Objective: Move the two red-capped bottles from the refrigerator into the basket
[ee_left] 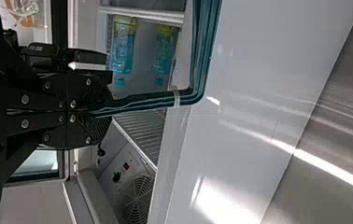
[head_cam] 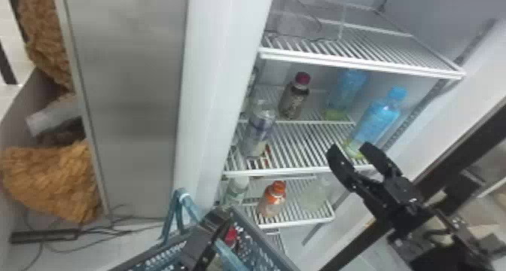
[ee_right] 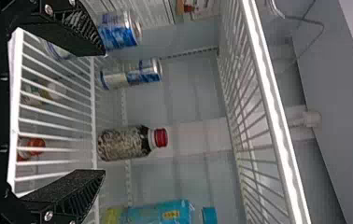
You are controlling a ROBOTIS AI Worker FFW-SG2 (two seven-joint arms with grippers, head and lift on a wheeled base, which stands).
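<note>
Red-capped bottle (head_cam: 293,102) yet to be moved, shelved above basket (head_cam: 260,239); its mate (head_cam: 230,235) already placed inside. Handle (ee_left: 142,100) gripped by left claw (ee_left: 103,111); right claw (head_cam: 349,149) spread wide.

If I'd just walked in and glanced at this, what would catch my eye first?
Probably the open black gripper on the right, poised before the fridge's middle shelf, where bright blue bottles stand to the right of a dark bottle with a red cap. Next, perhaps, the blue-green basket at the bottom, held by its handle in the left gripper, a red-capped bottle inside.
</note>
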